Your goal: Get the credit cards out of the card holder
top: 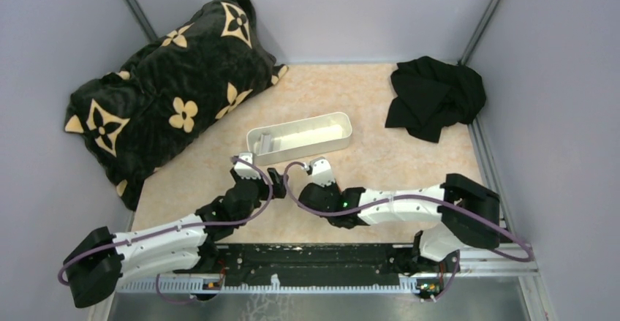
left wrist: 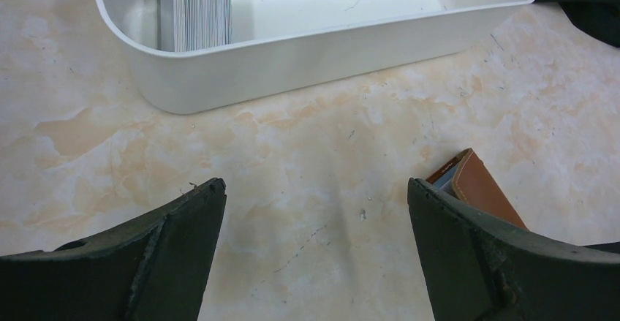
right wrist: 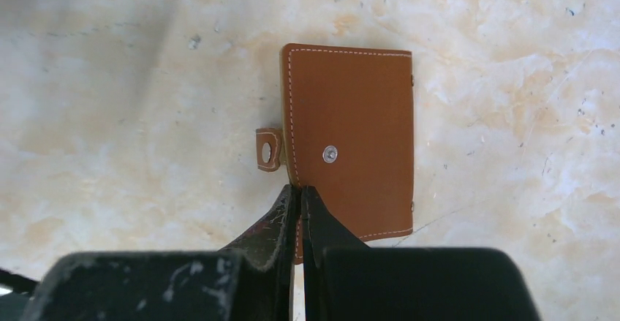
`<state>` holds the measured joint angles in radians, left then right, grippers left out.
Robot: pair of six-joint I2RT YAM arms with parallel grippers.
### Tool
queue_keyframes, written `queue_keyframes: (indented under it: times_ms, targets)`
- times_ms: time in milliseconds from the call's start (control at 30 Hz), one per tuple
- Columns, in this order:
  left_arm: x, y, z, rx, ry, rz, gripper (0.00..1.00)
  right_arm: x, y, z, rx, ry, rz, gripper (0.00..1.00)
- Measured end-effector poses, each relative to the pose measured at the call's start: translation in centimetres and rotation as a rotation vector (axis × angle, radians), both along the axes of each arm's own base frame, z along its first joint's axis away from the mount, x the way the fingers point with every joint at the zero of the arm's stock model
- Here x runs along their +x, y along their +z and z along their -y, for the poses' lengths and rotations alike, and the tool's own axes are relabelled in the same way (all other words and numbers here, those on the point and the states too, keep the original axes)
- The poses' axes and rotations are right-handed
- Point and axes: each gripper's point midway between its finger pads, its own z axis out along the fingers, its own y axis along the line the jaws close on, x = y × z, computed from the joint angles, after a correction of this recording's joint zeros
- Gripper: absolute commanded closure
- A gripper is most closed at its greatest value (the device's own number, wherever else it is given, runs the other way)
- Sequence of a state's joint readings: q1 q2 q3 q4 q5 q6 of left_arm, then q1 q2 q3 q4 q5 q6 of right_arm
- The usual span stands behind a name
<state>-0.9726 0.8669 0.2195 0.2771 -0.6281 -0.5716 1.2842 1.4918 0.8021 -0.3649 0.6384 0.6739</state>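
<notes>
The card holder (right wrist: 351, 138), brown leather with white stitching and a snap stud, lies folded on the marbled table. My right gripper (right wrist: 300, 189) is shut on its left stitched edge, just below the small strap tab (right wrist: 268, 149). In the left wrist view one corner of the card holder (left wrist: 479, 182) peeks out behind the right finger, a blue-grey inner layer showing at its rim. My left gripper (left wrist: 316, 189) hangs open over bare table beside it, holding nothing. A stack of thin grey credit cards (left wrist: 197, 6) stands on edge in the white tray (left wrist: 307, 50).
The long white tray (top: 300, 137) lies just beyond both grippers. A black pillow with a cream flower pattern (top: 168, 94) fills the back left, and a crumpled black cloth (top: 435, 98) sits at the back right. Grey walls enclose the table.
</notes>
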Motion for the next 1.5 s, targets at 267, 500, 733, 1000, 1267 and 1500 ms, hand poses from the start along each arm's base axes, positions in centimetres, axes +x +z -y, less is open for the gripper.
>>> queue_keyframes:
  times_ms: [267,500,733,1000,1267,1500]
  targets:
    - [-0.3,-1.7,0.7,0.054,-0.050,-0.037,0.00,0.4,2.3,0.1,0.219,-0.016,-0.060,1.00]
    - [-0.2,-1.1,4.1,0.035,-0.178,-0.031,0.00,1.1,3.3,1.7,0.413,-0.065,-0.118,1.00]
    - [-0.1,1.3,9.8,-0.059,-0.368,0.015,0.00,0.7,4.2,1.2,0.520,-0.051,-0.161,1.00]
    - [-0.9,0.5,14.0,-0.096,-0.524,-0.033,0.00,1.0,4.2,2.1,0.644,-0.095,-0.212,1.00]
    - [-1.4,1.4,13.2,-0.125,-0.525,-0.009,0.00,1.7,4.4,4.2,0.746,-0.179,-0.217,1.00]
    - [-1.4,1.8,13.2,-0.126,-0.527,0.001,0.00,2.3,4.2,5.3,0.770,-0.236,-0.223,1.00]
